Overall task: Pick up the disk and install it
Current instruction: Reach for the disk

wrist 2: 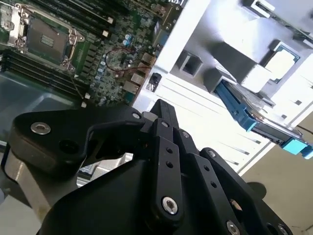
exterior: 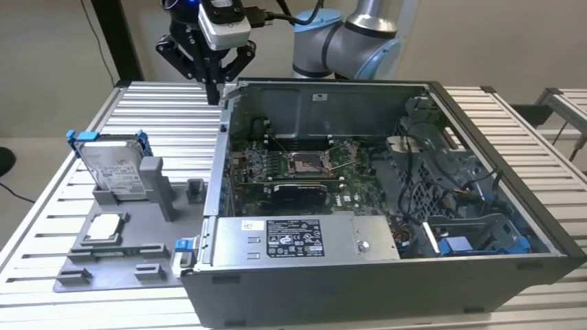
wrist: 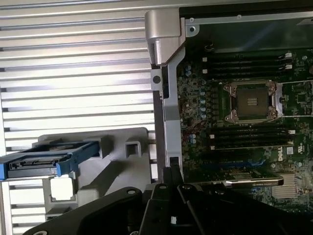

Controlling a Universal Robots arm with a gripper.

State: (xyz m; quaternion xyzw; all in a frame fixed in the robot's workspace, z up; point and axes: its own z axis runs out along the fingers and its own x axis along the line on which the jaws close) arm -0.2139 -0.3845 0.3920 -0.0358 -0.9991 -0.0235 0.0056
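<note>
The disk stands upright in a slot of the grey holder at the exterior view's left. It is silver-grey with a white label and a blue bracket round it. Both wrist views show the disk edge-on in the same holder. My black gripper hangs over the back left corner of the open computer case, well behind the disk and apart from it. In the wrist views the gripper has its fingers shut together with nothing between them.
Inside the case lie the motherboard, a silver power supply box and a blue drive bay at the exterior view's right. A small square chip rests on the holder. Everything stands on a slatted metal table.
</note>
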